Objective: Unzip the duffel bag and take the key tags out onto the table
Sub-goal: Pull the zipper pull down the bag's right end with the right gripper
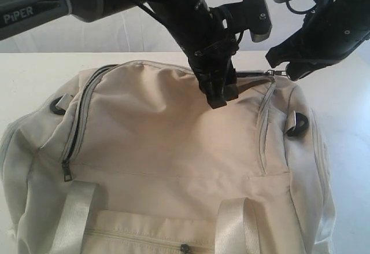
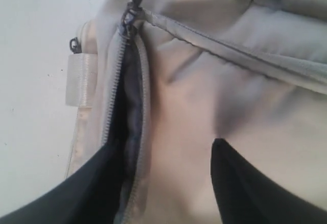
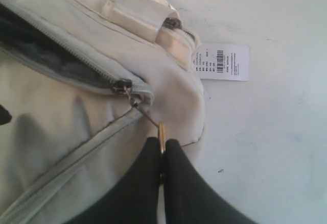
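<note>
Duffel bag (image 1: pixel 167 144): large, of soft, creased cream-beige fabric. It lay on the white tabletop (image 1: pixel 347 98) and filled the near and middle part of the scene, with its far edge under both arms.
Top zipper (image 2: pixel 120 81): grey, running along the bag's far edge. Part of it gaped, and dark grey lining (image 2: pixel 130 106) showed in the gap.
Zipper slider (image 3: pixel 122 87): dark metal, at the right end of the top zipper, with a thin pull tab (image 3: pixel 160 132) drawn out from it.
Left side zipper (image 1: pixel 75 127): grey, curving down the left of the top panel.
Right side zipper (image 1: pixel 265 121): grey, curving down the right of the top panel.
Handles (image 1: pixel 234 225): two white webbing straps at the near side, with a pocket zipper (image 1: pixel 144 239) between them.
Left D-ring (image 1: pixel 58 105): black, at the bag's left end.
Right D-ring (image 1: pixel 298 125): black, at the bag's right end.
Left fingers (image 1: pixel 218 95): spread wide and holding nothing. Their tips were at the top panel just beside the gaping zipper, right of the scene's middle.
Right fingers (image 3: pixel 162 157): pressed together on the pull tab, at the bag's far right corner.
Hang tag (image 3: pixel 222 61): a white card on the tabletop, just beside the end of the bag near the right fingers. It bore a printed barcode, but its text was too small to read.
Lettering (image 1: pixel 17 17): "PiPER" in white on the grey left arm.
</note>
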You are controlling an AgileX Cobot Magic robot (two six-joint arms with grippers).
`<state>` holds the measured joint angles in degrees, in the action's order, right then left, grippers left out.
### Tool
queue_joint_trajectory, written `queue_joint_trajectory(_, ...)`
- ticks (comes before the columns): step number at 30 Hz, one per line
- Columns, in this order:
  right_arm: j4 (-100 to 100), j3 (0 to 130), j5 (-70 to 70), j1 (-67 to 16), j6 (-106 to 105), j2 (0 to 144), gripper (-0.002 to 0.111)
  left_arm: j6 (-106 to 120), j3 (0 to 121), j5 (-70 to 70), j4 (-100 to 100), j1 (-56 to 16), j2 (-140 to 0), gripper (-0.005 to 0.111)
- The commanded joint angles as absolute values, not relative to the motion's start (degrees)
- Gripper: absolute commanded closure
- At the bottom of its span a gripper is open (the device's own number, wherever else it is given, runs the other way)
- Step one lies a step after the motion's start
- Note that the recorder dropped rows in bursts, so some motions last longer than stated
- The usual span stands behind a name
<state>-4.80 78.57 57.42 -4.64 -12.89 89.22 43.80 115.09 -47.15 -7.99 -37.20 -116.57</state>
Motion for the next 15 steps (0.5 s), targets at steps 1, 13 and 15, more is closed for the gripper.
queue_joint_trajectory(1, -4.56, 78.14, 56.77, -3.98, -12.59, 88.74, 0.108, 43.96, 115.45, -47.24, -8.63, -37.45, -117.66, 0.057)
queue_joint_trajectory(13, -4.56, 78.14, 56.25, -3.98, -12.59, 88.74, 0.108, 43.33, 115.45, -44.68, -8.07, -37.32, -117.77, 0.107)
queue_joint_trajectory(15, -4.56, 78.14, 56.11, -3.98, -12.59, 88.74, 0.108, 43.13, 115.45, -45.01, -7.48, -37.32, -116.99, 0.107)
